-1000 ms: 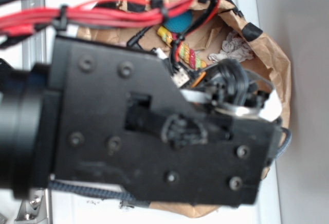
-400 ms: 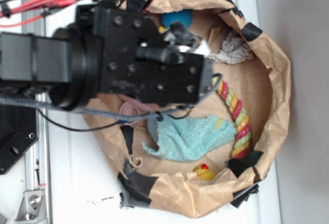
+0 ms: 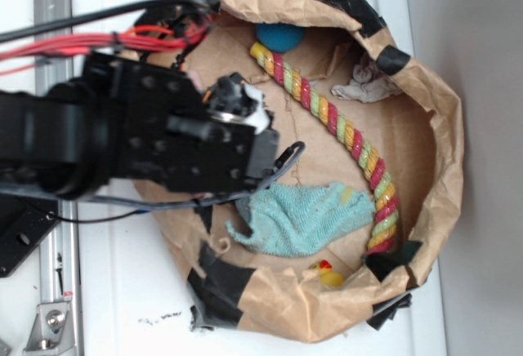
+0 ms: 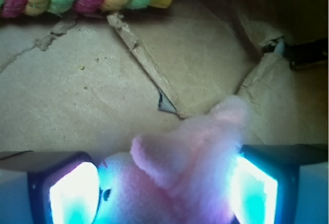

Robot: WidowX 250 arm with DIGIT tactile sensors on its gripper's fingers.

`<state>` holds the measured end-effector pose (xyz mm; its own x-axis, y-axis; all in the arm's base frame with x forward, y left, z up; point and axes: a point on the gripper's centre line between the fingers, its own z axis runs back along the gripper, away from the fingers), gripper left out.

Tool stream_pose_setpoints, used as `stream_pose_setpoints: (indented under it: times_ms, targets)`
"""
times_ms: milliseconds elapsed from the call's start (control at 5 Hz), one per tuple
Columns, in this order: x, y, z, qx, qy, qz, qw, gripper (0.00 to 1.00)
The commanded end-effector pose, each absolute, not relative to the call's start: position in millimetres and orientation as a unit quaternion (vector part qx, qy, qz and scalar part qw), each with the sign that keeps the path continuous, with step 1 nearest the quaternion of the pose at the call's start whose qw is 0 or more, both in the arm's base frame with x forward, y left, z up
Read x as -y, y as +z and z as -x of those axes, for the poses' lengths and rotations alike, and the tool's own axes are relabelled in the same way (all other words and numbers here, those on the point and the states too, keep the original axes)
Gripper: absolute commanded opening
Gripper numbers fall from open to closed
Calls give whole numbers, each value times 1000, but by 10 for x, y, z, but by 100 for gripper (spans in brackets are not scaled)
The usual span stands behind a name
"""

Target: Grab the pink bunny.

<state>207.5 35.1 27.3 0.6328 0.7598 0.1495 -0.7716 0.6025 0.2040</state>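
Your hand (image 4: 163,183) has swung down and to the left side of the paper bag basket (image 3: 441,127) over the last second, clearing the view of the rope toy (image 3: 343,127) and the teal cloth (image 3: 302,217) it had been covering. That move has brought you onto the target: in the wrist view the pink bunny (image 4: 190,162) sits between the two lit fingers (image 4: 74,193), its fuzzy ears poking forward past the fingertips toward the rope's yellow end. The right pad touches the plush; the left one shows a small gap, so the hand is not yet clenched, only straddling. From outside, the arm hides the bunny almost completely, so trust the wrist view. Judging by this, the approach is done and what remains is to squeeze and lift; the soft fur may compress and slip.
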Motion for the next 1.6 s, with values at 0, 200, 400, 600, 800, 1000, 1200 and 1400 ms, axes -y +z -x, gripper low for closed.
stream_pose_setpoints:
  times_ms: [0, 200, 400, 600, 800, 1000, 1200, 1400]
  targets:
    - [-346, 54, -2022, 28, 380, -16, 924, 62]
    - [-368, 117, -2178, 54, 370, -27, 927, 0]
    - [-362, 278, -2364, 94, 349, -33, 932, 0]
    - [-349, 520, -2597, 143, 330, -18, 933, 0]
    - [-258, 1068, -3030, 208, 316, 29, 925, 0]
    - [-197, 1478, -3198, 223, 314, 80, 919, 0]
    - [-188, 1559, -3192, 225, 308, 86, 921, 0]
    - [-242, 1530, -3072, 208, 337, 48, 917, 100]
